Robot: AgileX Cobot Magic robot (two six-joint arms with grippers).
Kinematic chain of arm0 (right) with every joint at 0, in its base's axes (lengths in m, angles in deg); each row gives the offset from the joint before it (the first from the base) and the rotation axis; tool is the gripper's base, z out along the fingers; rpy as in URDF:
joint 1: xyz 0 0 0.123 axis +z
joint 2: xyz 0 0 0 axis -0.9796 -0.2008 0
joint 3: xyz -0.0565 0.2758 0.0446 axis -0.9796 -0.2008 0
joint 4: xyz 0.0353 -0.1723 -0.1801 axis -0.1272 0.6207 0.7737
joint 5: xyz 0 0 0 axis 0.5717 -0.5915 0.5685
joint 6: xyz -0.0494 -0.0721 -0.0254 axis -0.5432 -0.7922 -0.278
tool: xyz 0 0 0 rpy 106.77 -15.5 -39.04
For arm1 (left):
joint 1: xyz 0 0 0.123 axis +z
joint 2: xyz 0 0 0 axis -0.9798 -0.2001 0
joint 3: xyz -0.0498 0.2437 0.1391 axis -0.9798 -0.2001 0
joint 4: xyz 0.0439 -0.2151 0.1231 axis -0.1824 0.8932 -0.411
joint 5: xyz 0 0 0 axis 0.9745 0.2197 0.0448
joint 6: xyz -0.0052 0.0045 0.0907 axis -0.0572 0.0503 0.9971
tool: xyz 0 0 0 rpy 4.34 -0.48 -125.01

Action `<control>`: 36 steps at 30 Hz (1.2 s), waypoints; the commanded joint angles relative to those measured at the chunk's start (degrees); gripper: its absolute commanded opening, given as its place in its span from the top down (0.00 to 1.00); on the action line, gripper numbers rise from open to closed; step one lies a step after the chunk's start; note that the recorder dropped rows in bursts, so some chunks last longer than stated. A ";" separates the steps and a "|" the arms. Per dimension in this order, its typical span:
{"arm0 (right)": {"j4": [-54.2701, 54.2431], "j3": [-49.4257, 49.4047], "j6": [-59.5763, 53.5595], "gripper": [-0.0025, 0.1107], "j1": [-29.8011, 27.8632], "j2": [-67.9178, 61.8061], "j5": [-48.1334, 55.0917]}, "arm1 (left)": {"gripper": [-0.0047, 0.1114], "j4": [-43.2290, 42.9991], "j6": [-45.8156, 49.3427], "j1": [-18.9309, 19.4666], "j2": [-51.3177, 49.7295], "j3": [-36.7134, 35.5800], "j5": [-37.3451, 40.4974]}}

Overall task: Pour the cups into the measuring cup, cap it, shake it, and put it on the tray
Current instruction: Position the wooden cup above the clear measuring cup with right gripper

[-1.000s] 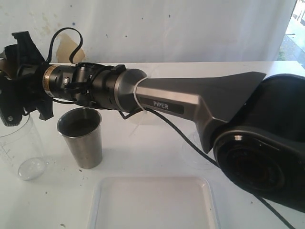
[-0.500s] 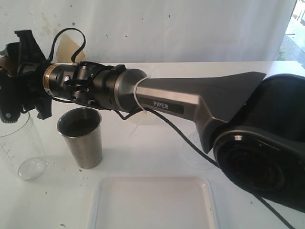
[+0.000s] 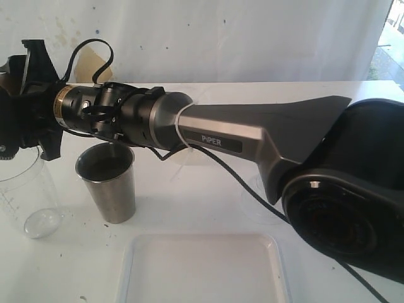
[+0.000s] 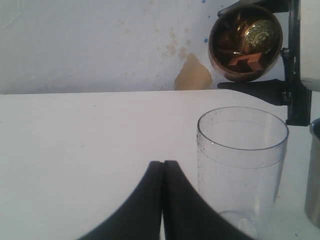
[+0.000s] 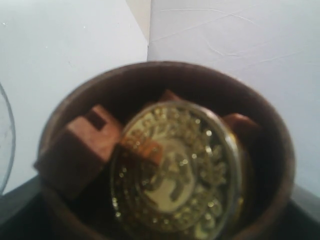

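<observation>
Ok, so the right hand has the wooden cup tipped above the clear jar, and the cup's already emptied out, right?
Not emptied. The right wrist view shows the wooden cup holding a gold coin and wooden blocks. The rest stands: the right hand has it tipped above the clear jar.

Exterior close behind right arm (image 3: 252, 136), left wrist low; both wrists see wooden cup (image 4: 245, 42)
</observation>
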 commanded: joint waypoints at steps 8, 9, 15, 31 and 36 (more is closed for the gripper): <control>-0.38 0.83 -5.08 0.98 0.58 0.33 -1.57 | 0.96 0.53 -0.10 -0.06 0.31 -0.25 -0.76; -0.38 0.83 -5.68 0.98 0.58 0.33 -1.41 | 0.96 0.53 -0.10 -0.06 0.31 -0.25 -0.76; -0.38 0.83 -7.22 0.98 0.58 0.33 -1.17 | 0.96 0.53 -0.10 -0.06 0.31 -0.25 -0.76; -0.26 0.83 -19.83 0.98 0.67 0.33 3.45 | 0.96 0.53 -0.10 -0.06 0.31 -0.25 -0.76; -0.26 0.83 -23.48 0.98 0.91 0.33 3.22 | 0.96 0.53 -0.10 -0.06 0.31 -0.25 -0.76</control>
